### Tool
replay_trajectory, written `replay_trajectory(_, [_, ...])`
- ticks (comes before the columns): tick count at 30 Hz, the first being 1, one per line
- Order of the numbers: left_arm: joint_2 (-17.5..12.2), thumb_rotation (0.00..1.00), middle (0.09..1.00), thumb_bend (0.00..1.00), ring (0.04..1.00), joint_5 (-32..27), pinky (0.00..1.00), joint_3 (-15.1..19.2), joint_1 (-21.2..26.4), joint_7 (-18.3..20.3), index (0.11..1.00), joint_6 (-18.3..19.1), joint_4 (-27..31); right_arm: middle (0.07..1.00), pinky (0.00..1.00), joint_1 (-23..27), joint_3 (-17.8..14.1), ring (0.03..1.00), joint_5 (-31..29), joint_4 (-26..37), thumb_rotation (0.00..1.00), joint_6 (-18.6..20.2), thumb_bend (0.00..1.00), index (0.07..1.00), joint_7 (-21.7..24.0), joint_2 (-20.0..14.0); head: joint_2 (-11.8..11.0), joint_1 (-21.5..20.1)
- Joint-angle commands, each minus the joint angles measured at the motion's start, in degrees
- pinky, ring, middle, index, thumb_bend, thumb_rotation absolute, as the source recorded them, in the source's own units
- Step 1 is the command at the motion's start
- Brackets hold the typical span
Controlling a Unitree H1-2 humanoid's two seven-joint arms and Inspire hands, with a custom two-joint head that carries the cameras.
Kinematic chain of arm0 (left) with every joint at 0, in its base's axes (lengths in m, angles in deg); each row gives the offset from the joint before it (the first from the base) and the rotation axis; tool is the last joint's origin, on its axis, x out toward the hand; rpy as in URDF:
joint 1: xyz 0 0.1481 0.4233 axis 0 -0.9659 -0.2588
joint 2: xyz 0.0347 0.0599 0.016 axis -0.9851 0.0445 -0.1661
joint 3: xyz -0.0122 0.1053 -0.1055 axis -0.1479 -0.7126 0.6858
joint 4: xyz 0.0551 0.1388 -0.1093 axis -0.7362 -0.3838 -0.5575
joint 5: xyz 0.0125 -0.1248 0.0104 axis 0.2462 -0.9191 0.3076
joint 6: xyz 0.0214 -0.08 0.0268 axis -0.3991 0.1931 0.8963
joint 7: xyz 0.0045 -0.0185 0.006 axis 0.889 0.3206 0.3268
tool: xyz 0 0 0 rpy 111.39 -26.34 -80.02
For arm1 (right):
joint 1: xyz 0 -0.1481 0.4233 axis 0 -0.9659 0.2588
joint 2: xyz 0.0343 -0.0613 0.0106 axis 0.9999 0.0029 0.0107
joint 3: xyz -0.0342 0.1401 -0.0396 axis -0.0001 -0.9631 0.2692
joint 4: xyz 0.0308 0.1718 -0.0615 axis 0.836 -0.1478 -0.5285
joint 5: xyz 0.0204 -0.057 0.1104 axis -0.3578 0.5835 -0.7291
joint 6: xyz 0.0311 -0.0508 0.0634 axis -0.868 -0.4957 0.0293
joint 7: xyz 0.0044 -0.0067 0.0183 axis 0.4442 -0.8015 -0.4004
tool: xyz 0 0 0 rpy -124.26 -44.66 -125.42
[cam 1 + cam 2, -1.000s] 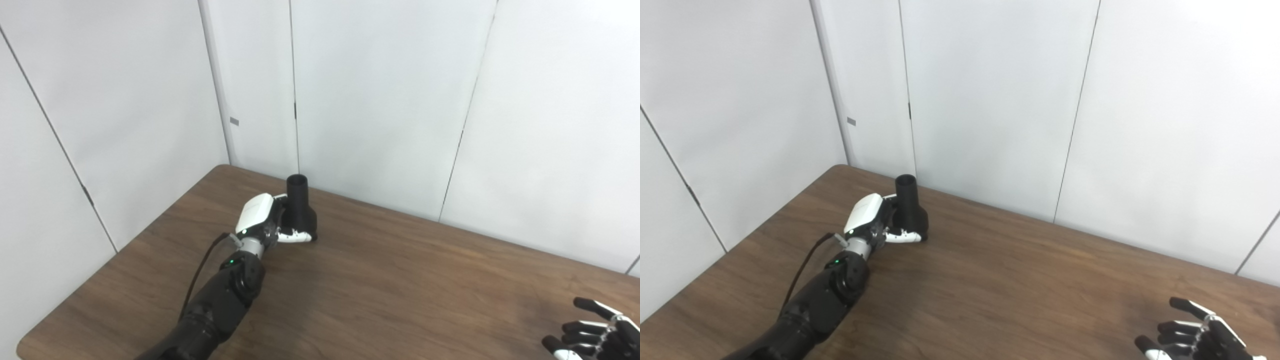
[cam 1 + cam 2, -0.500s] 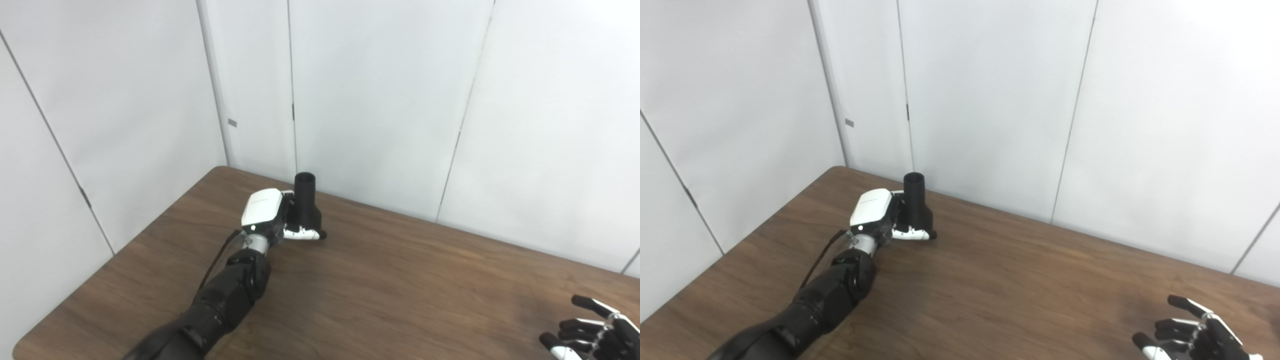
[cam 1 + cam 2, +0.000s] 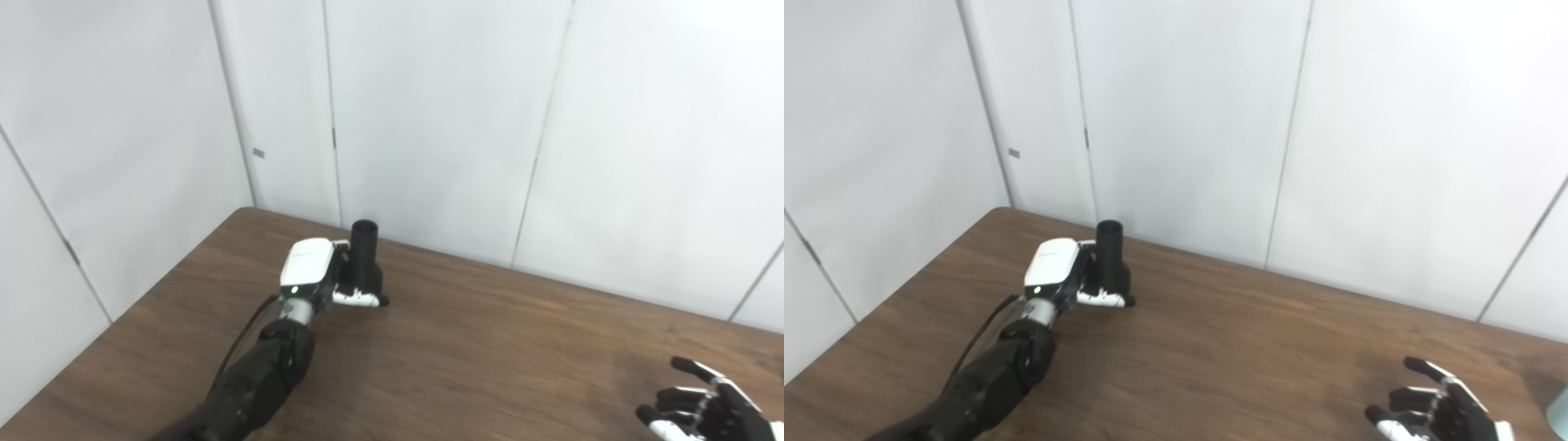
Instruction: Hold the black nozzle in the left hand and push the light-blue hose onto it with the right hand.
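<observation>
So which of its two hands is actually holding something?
The left hand, far across the table, is wrapped around the upright black nozzle. The right hand, at the near right edge, is open and holds nothing.

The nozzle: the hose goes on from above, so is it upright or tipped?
Upright. The nozzle stands with its open round end on top, held in the left hand.

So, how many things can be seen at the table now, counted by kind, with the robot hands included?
Robot hands: 2, the left robot hand shut on the nozzle, the right robot hand open.
Black nozzle: 1, upright.
Light-blue thing at the right edge, mostly cut off: 1.
Table: 1.
Total: 5.
</observation>
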Motion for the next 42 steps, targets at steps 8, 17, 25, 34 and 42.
replay_trajectory(8, [3.9,0.0,0.411,0.52,0.457,-0.4,0.37,-5.4,-6.8,8.8,0.51,-4.5,6.7,0.49,0.41,3.3,-0.6,0.516,-0.9,-5.8,0.0,-10.1,0.55,0.683,-0.1,-0.8,1.9,-5.2])
replay_trajectory(17, [7.3,0.0,0.472,0.53,0.431,-0.7,0.32,-10.0,-8.7,12.8,0.484,-8.1,11.0,0.49,0.41,5.0,-0.4,0.485,-0.9,-11.2,0.0,-16.0,0.55,0.654,-0.3,-0.5,3.8,-11.2])
replay_trajectory(25, [11.4,0.0,0.472,0.53,0.44,-0.5,0.33,-15.1,-9.1,14.7,0.483,-10.2,10.4,0.49,0.39,5.4,0.2,0.474,0.7,-10.6,0.0,-15.1,0.55,0.662,-1.6,0.6,5.0,-16.2])
replay_trajectory(34, [15.3,0.0,0.474,0.53,0.453,1.3,0.35,-20.9,-8.9,16.1,0.483,-12.7,7.0,0.49,0.38,4.9,0.2,0.478,1.5,-9.2,0.0,-14.2,0.55,0.661,-2.2,1.0,5.7,-18.8])
replay_trajectory(42, [13.7,0.0,0.419,0.52,0.455,0.4,0.36,-21.3,-8.6,20.9,0.505,-12.3,8.0,0.49,0.38,5.0,0.0,0.472,1.1,-9.6,0.0,-14.8,0.55,0.658,-2.3,1.1,5.9,-19.9])
